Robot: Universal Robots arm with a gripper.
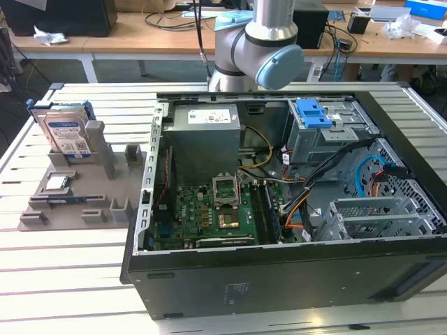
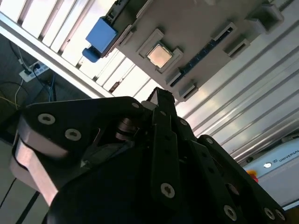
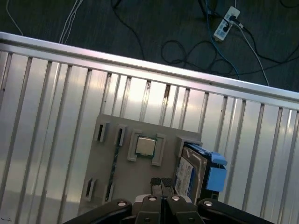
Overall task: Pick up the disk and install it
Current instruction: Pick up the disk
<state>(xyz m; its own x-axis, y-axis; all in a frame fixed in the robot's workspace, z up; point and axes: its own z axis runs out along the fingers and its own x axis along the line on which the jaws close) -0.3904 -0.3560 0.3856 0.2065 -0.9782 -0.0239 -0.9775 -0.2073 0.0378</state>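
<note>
— Where do we find the disk (image 1: 65, 132)?
— In the exterior view it is far out at nine o'clock from the open computer case (image 1: 279, 279). It stands propped on one edge in a slot of the grey fixture (image 1: 77, 202), with its label face leaning toward the camera and a blue frame around it. The small square chip (image 1: 56, 183) lies flat just beside it, at six o'clock.
— And from our gripper?
— In the first wrist view the gripper (image 3: 161, 182) hangs above that fixture (image 3: 112, 163), apart from it. The disk (image 3: 189, 173) lies off to one side of the fingertips, not under them, and the chip (image 3: 145, 146) sits nearer their line. The disk's upper edge runs along the fixture's side, so we judge that its long axis lies that way too.
— How wide are we open?
— Not at all. In both wrist views our two fingers (image 2: 163, 130) press together with no gap, so we hold nothing and touch nothing
</note>
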